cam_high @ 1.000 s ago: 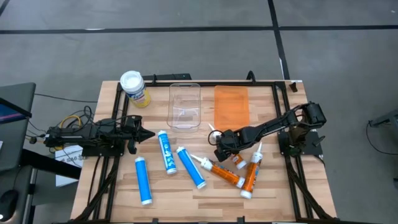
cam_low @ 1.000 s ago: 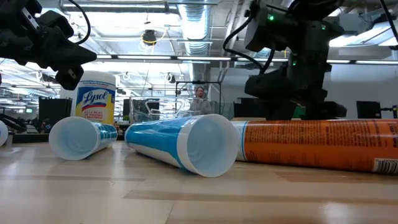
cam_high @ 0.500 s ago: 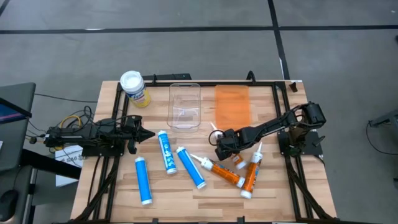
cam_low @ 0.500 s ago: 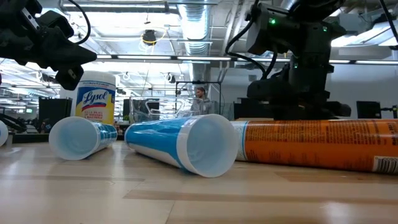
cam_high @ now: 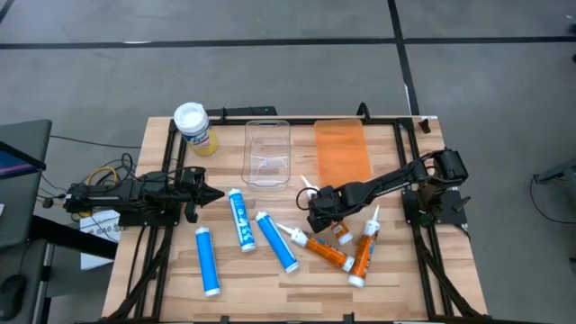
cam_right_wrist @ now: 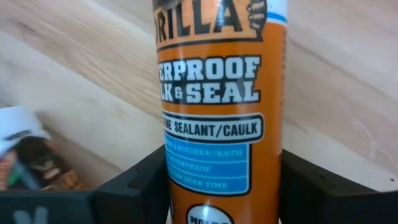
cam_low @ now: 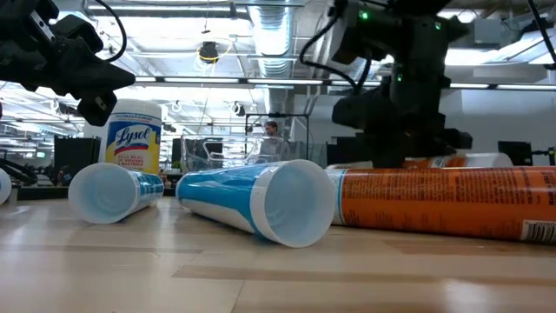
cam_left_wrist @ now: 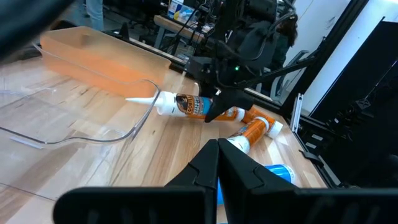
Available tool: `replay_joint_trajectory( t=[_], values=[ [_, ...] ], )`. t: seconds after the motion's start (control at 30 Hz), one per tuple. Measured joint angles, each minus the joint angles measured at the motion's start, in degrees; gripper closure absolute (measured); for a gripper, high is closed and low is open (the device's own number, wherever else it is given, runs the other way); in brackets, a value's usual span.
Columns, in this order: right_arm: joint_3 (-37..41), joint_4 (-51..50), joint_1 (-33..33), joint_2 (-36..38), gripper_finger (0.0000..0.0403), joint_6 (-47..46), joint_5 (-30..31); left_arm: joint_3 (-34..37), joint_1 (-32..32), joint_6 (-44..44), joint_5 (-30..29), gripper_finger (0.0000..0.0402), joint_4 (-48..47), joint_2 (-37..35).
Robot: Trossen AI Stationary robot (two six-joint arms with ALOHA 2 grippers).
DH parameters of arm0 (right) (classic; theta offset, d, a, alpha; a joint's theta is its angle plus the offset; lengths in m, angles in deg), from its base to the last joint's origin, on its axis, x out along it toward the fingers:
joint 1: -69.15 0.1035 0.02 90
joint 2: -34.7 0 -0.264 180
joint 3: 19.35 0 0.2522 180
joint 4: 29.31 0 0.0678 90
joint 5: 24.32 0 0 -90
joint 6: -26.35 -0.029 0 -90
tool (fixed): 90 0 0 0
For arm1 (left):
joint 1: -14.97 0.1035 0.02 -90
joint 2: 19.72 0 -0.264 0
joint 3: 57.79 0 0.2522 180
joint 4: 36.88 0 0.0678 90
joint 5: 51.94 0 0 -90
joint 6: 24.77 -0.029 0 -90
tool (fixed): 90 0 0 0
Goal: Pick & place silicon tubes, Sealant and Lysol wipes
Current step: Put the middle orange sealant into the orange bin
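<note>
Wood planks made up the table [cam_high: 162,270] under my arms, framed by dark rails, with grey floor beyond its far edge and a bright workshop with ceiling ducts behind it in the low view, where a person [cam_low: 271,132] stood far off. My right gripper [cam_high: 321,203] was down near the table's middle, its fingers [cam_right_wrist: 143,180] clamped on either side of an orange sealant tube [cam_right_wrist: 217,93], whose white nozzle pointed toward the far side. My left gripper [cam_high: 209,193] waited at the left edge, fingers pressed together on nothing. The Lysol wipes [cam_high: 194,128] stood upright at the far left corner, well apart from both grippers. A clear tray [cam_high: 267,153] and an orange tray [cam_high: 342,153] lay side by side along the far edge. Three blue tubes [cam_high: 241,220] lay scattered left of centre and near me, and two more orange tubes [cam_high: 362,252] lay near the right, just beside my right gripper. Bare wood stayed open at the near right corner and along the near edge.
</note>
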State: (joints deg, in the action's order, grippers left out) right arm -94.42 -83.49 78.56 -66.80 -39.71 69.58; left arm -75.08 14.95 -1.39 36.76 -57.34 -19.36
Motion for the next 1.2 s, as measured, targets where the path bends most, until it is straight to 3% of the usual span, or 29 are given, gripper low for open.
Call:
replay_joint_trajectory(
  t=[0.2,0.43,0.87,1.2],
  values=[
    [-6.2,-2.8,0.3,0.2,0.0214,2.5,0.4,0.0,0.0,0.0,0.0,0.0402,0.0,0.0],
    [-17.2,-14.5,0.3,0.2,0.0210,2.7,1.6,0.0,0.0,0.0,0.0,0.0402,0.0,0.0],
    [-34.4,-46.3,-1.6,0.4,0.0215,0.0,14.3,0.0,0.0,0.0,0.0,0.0402,0.0,0.0],
    [-35.1,-49.3,-11.0,2.2,0.0215,-4.5,26.4,0.0,0.0,0.0,0.4,0.0402,0.3,0.0]
  ],
)
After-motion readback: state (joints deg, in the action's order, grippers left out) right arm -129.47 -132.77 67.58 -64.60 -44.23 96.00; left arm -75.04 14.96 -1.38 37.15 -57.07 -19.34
